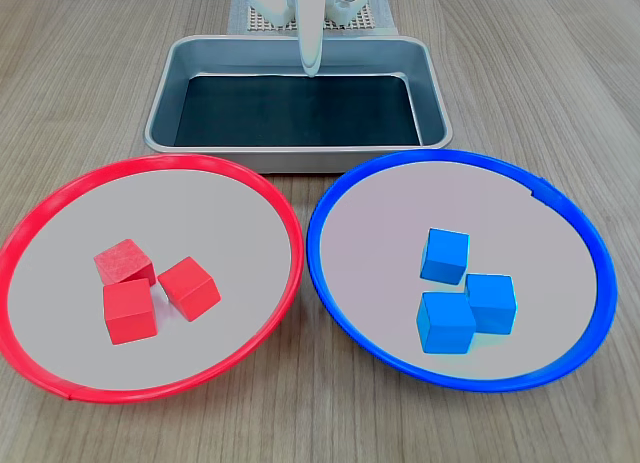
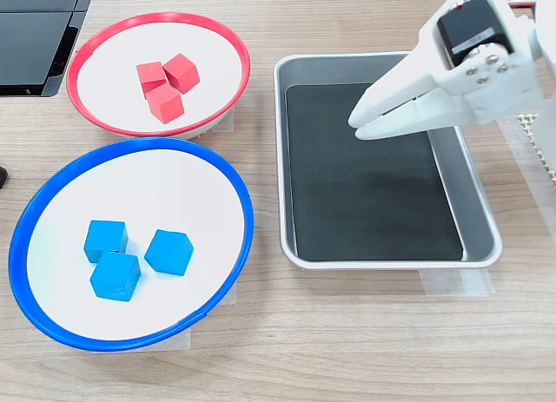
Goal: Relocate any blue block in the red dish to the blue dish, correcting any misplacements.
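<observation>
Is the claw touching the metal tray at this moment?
Apart. In the second exterior view the claw hangs above the metal tray, tips together, holding nothing; the first exterior view shows its tip above the tray's far rim.

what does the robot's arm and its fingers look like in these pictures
The gripper is white plastic, with two long fingers tapering to rounded tips. Behind them sits a black servo block in a white housing fastened with small silver screws. In the first exterior view it shows only as a narrow white shape. A thin cable shows by the arm, but no markings are clearly visible.
</observation>
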`<state>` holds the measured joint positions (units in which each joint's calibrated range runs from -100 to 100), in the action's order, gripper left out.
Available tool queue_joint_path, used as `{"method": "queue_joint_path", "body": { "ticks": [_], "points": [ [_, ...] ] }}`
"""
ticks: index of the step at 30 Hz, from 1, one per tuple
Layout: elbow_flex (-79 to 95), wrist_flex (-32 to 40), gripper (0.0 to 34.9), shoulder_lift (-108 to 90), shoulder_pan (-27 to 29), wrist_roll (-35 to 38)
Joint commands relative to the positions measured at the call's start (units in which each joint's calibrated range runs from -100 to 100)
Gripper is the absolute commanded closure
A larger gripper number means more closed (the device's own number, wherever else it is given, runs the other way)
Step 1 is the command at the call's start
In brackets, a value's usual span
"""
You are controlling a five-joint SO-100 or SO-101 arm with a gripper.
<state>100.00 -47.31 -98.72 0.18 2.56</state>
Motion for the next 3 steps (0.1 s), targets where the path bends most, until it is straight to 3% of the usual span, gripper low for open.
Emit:
{"method": "queue_joint_path", "body": {
  "ticks": [1,3],
  "points": [
    [0.0,-0.1,34.6,-0.3,-0.4,-0.2],
    [0.0,-0.1,34.6,-0.3,-0.4,-0.2]
  ]
}}
